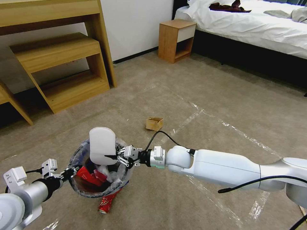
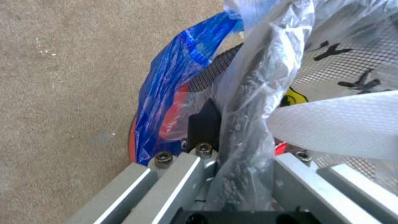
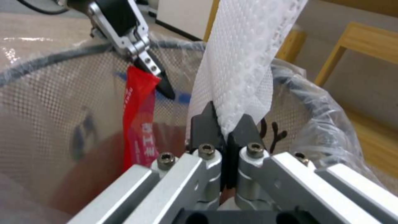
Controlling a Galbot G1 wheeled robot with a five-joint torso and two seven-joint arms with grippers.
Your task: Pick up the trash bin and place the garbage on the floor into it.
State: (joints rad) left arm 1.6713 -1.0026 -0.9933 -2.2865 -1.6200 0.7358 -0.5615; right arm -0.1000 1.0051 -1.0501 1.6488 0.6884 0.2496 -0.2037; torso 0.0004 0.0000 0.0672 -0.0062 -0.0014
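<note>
- The trash bin is held up off the floor by the left end effector, which is clenched on the bin's rim and clear liner at its left side.
- A flat white slipper is pinched at its lower edge by the right end effector, clenched on it, and stands upright over the bin's mouth.
- Red wrappers and white crumpled paper are seen inside the bin.
- A crushed red can lies on the floor beneath the bin, and 1 small cardboard box lies on the carpet beyond it, well apart.
- Risk, as a judgement: the slipper still reaches above the bin's mouth, so on release it could tip over the rim and fall back onto the floor.
- The bin hangs from 1 rim grip through thin plastic, so it could slip or tilt and spill.
</note>
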